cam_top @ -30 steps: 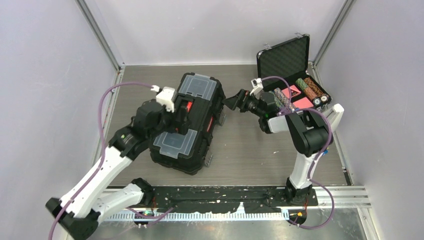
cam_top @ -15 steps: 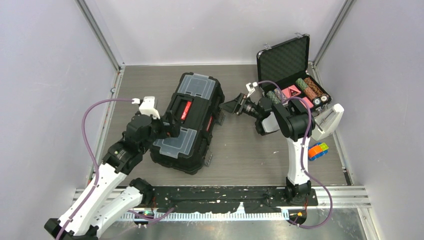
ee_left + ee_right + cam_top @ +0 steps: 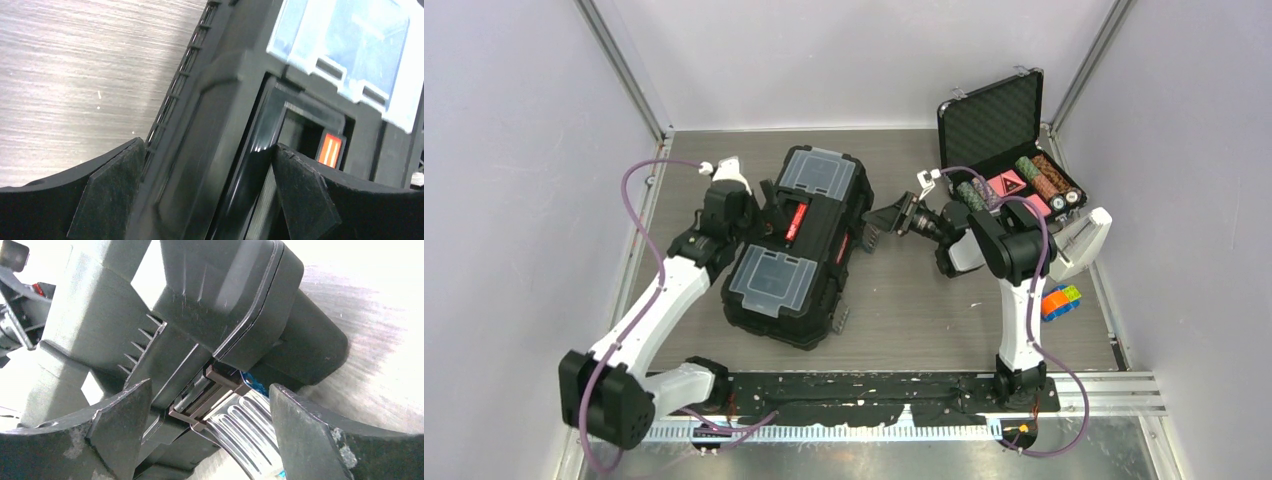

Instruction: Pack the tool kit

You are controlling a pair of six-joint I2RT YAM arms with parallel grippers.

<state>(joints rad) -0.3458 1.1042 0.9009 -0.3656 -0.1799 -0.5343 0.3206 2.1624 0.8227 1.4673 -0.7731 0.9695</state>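
Note:
The black toolbox (image 3: 799, 250) lies in the middle of the table with its lid down, two clear-lidded compartments and the red handle (image 3: 796, 217) on top. My left gripper (image 3: 767, 208) is open at the lid's left edge. In the left wrist view its fingers (image 3: 112, 195) straddle the lid's black ridge (image 3: 215, 150). My right gripper (image 3: 882, 217) is open at the box's right side. In the right wrist view it (image 3: 210, 427) brackets a ribbed latch (image 3: 250, 425) with a blue hinge. No small hand tools show.
An open foam-lined black case (image 3: 1009, 145) with poker chips stands at the back right. A multicoloured cube (image 3: 1060, 300) lies by the right arm's base. Metal frame rails run along both sides. A second latch (image 3: 839, 318) sticks out at the box's near right side.
My left gripper has moved down and slightly back and left at the lid's left edge. My right gripper has shifted slightly left toward the latch, and the arm's elbow swung aside, uncovering the cube.

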